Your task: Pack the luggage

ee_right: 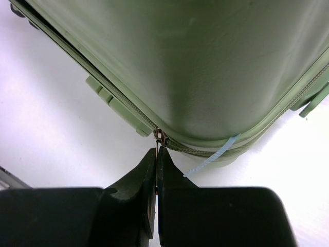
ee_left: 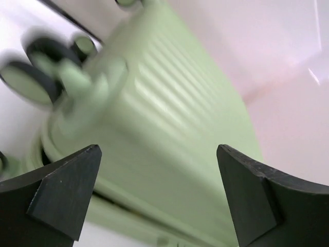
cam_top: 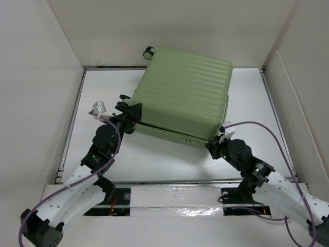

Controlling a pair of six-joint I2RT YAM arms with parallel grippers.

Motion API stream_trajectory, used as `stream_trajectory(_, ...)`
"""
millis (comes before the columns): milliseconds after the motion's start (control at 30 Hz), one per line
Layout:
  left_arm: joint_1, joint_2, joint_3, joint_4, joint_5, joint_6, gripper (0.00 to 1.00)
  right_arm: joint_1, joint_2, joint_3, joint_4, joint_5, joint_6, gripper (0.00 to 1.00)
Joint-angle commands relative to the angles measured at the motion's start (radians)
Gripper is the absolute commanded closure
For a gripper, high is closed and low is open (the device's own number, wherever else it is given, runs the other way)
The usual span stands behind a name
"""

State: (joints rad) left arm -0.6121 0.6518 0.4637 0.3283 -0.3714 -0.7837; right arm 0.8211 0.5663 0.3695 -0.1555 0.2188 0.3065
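The pale green ribbed luggage [cam_top: 182,95] lies flat and closed in the middle of the table, one black wheel [cam_top: 149,52] at its far left corner. My left gripper [cam_top: 129,110] is open, its fingers [ee_left: 67,190] spread at the case's left near corner beside the wheels [ee_left: 31,77]. My right gripper [cam_top: 212,148] is shut on the metal zipper pull [ee_right: 157,149] at the case's near right corner. The zipper [ee_right: 110,87] runs along the seam. A light blue strap [ee_right: 213,157] pokes out of the seam beside the pull. The lining is hidden.
White walls enclose the table on the left [cam_top: 36,92], back and right [cam_top: 303,87]. Bare white tabletop [cam_top: 169,162] lies between the case and the arm bases. A purple cable [cam_top: 267,131] loops over the right arm.
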Motion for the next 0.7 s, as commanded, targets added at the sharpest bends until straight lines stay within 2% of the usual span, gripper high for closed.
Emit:
stream_trajectory(0, 0.081, 0.083, 0.145, -0.226, -0.023, -0.009, 0.04, -0.048, -0.089, 0.055, 0.125, -0.084, 0.014, 1.00)
stream_trajectory(33, 0.166, 0.139, 0.188, -0.242, 0.061, -0.009, 0.03, -0.048, -0.076, 0.057, 0.128, -0.104, 0.003, 1.00)
stream_trajectory(100, 0.265, 0.181, 0.207, -0.236, 0.177, -0.026, 0.02, -0.059, -0.056, 0.059, 0.143, -0.147, -0.004, 1.00)
stream_trajectory(133, 0.349, 0.205, 0.198, -0.206, 0.289, -0.028, 0.02, -0.059, -0.039, 0.063, 0.145, -0.153, -0.013, 1.00)
stream_trajectory(267, 0.454, 0.250, 0.159, -0.043, 0.376, -0.078, 0.02, -0.059, -0.025, 0.066, 0.145, -0.170, -0.018, 1.00)
stream_trajectory(433, 0.463, 0.396, 0.251, -0.035, 0.471, -0.077, 0.02, -0.050, -0.026, 0.045, 0.195, -0.188, -0.021, 1.00)
stream_trajectory(667, 0.463, 0.508, 0.251, 0.098, 0.488, -0.153, 0.06, -0.040, 0.004, 0.039, 0.211, -0.211, -0.027, 1.00)
